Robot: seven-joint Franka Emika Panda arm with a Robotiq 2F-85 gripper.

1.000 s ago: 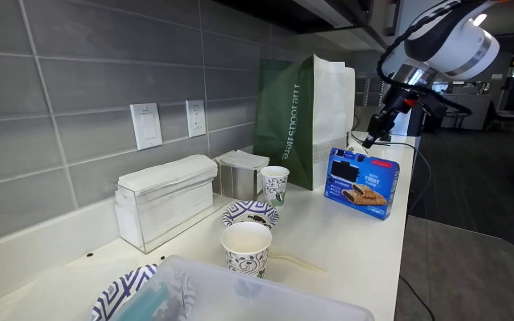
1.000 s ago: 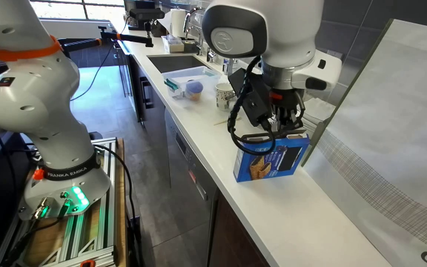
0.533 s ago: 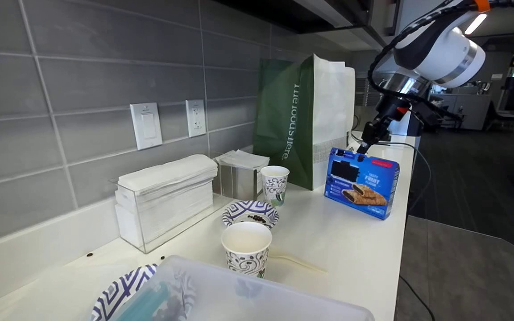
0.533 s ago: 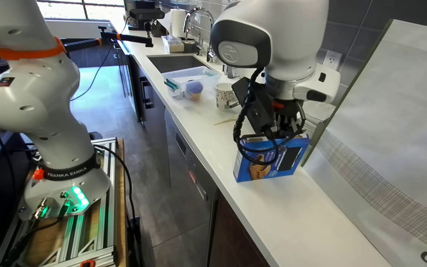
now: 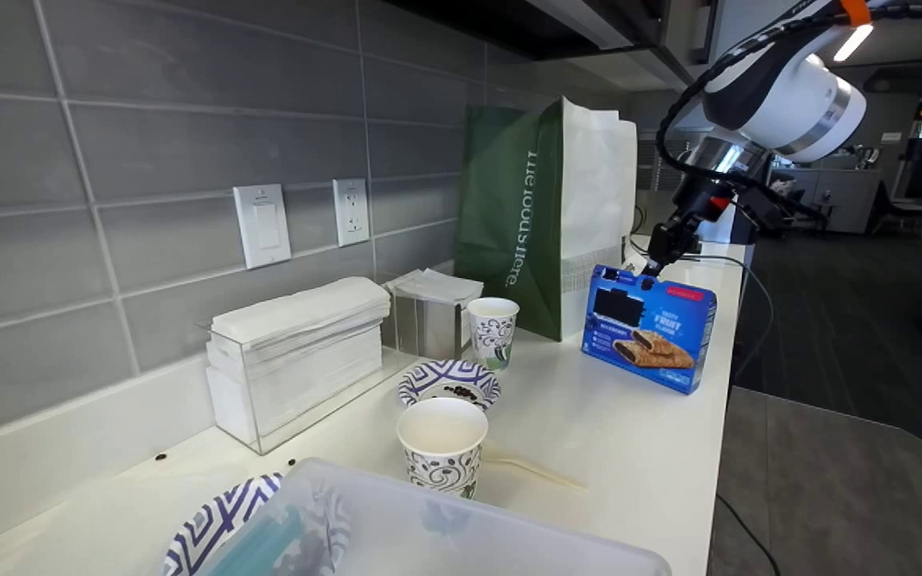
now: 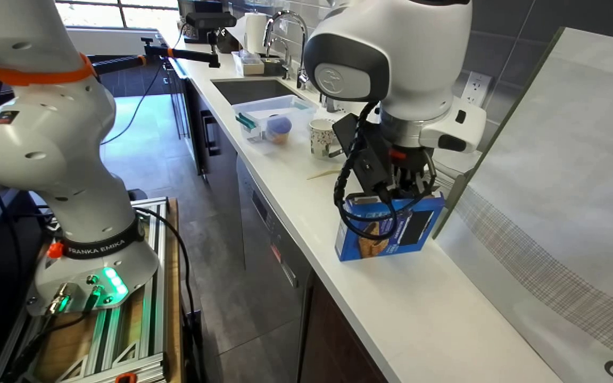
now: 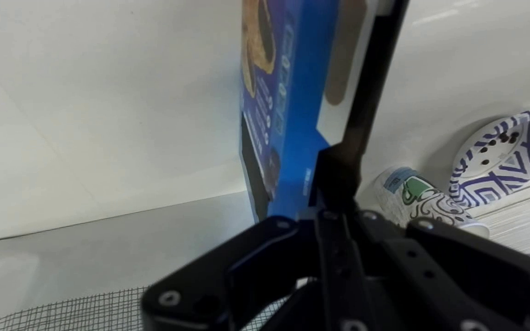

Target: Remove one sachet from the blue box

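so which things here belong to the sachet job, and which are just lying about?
Job:
blue box
gripper, at the box's top
sachet: can't make one out

Lying about:
green paper bag
patterned paper cups
patterned bowl
napkins
plastic tub
pale stick

In an exterior view we look along the counter (image 5: 613,456), from well apart, at the blue box (image 5: 649,330); in an exterior view we look down from its opposite side, toward the sink (image 6: 250,91). Our wrist view looks down from just above it. Both exterior views share the box and paper bag (image 5: 545,224).
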